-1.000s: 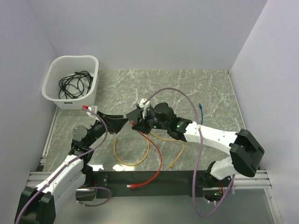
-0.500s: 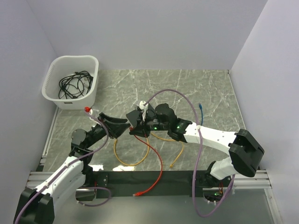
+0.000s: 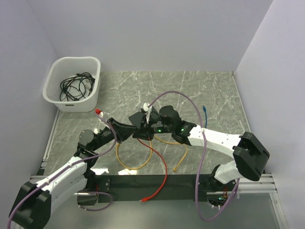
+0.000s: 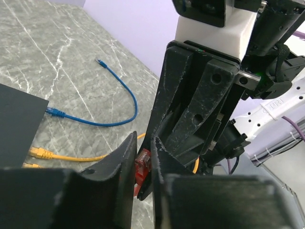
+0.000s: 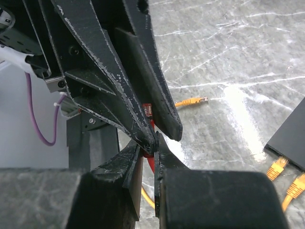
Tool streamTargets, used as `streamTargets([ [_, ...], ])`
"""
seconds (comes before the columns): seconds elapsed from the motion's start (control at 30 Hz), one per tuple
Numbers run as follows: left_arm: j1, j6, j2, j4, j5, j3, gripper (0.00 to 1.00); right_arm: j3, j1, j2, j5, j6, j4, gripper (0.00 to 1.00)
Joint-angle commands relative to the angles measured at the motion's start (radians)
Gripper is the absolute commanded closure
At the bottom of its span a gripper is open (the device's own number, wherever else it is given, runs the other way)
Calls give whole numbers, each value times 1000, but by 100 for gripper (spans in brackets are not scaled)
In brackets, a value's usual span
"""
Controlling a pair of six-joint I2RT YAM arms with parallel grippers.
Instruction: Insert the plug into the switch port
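- Since a second ago the left pincer [image 3: 128, 130] has reached in to meet the right pincer [image 3: 141, 129], and its fingers have drawn in from wide apart. The loose end of the red cable [image 3: 165, 167] has slid right along the near rail.
- From above: the left arm stretches low from the near-left corner to the table's middle. The right arm reaches in from the near right. The two pincers meet tip to tip. I can make out only part of the switch from here.
- Left wrist: its fingers stand almost together, pinching the red plug [image 4: 142, 163] in the slot between them. The right pincer's fingers come down onto the same spot. The switch [image 4: 19, 126] lies flat on the marble to the left, with a blue plug [image 4: 55, 113] and yellow plugs [image 4: 40, 152] at its edge, apart from the red plug.
- Right wrist: its own fingers are pressed in on the red plug's lower part, and the left fingers straddle the plug just above. The switch's corner shows at the right edge.
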Motion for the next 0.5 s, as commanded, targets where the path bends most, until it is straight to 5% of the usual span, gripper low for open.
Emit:
streamTargets([
  [0.0,-17,35,-3,-15,-23,39,85,-1,-8,-17,-4,9,70,100],
  [0.07,-19,35,-6,-35,-49,47,97,-2,-7,-20,4,5,63,100],
  [0.17,-19,39,-9,-137,-126,84,99,-1,-7,-46,68,2,37,95],
  [0.3,-19,24,6,-265,-210,137,99,-1,-7,-93,250,-11,-33,51],
  [0.33,-19,6,7,-303,-232,144,99,1,-5,-104,286,-20,-51,31],
  [0.47,-19,-77,14,-427,-337,199,99,7,1,-156,446,-44,-133,20],
])
